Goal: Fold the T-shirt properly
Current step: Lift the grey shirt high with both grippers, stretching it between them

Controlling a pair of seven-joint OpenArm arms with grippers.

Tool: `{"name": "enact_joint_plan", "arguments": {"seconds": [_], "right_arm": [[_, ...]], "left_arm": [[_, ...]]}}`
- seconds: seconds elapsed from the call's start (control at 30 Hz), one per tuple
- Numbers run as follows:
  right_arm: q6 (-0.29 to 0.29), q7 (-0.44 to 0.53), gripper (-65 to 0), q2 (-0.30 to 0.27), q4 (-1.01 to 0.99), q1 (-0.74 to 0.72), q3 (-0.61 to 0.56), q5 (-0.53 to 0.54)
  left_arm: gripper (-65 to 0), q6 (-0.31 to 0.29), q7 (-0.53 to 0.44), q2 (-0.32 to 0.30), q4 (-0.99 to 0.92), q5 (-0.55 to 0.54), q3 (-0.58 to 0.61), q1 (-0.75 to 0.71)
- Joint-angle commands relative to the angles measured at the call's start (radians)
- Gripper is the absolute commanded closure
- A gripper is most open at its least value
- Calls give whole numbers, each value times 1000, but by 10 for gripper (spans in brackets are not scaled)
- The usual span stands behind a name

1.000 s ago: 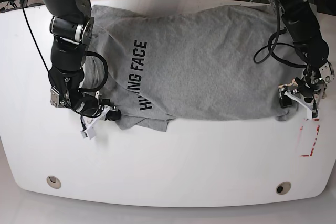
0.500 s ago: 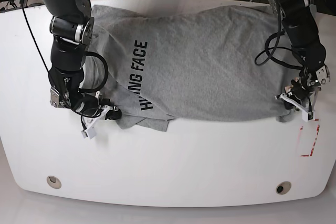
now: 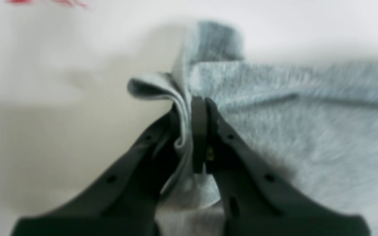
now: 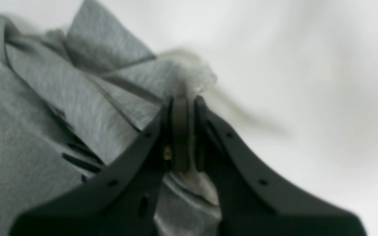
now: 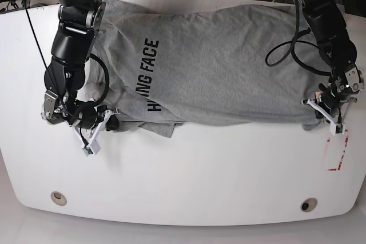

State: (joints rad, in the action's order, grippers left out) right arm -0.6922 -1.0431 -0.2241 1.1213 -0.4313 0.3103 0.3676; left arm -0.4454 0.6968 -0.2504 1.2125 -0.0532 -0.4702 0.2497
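With left gripper [image 3: 198, 108] newly clamped onto T-shirt [image 5: 229, 67] hem at 3 o'clock on table [image 5: 183, 181], right gripper [image 4: 182, 101] pinching crumpled 9 o'clock corner: both near corners secured, ready to lift.

Both wrist views blurred, cloth weave smeared. Left wrist: red marks [image 3: 44, 2] at upper left cut by top edge, unreadable; left gripper [image 3: 199, 108] base cut by bottom edge; T-shirt [image 3: 307, 131] runs off right edge. Right wrist: right gripper [image 4: 183, 101] base cut at bottom, shirt runs off left edge. Base: lettering [image 5: 150, 75] partly lost in a fold, middle letters hidden; shirt's left part hidden behind the arm [image 5: 71, 50]; both arms cut by top edge.
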Motion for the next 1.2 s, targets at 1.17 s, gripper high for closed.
{"name": "enact_joint_plan", "arguments": {"seconds": [1.17], "right_arm": [[-6,-280,0,-234,81,-811,-161,17]], "left_arm": [[0,-100,357,20,657,-10,1,600]]}}
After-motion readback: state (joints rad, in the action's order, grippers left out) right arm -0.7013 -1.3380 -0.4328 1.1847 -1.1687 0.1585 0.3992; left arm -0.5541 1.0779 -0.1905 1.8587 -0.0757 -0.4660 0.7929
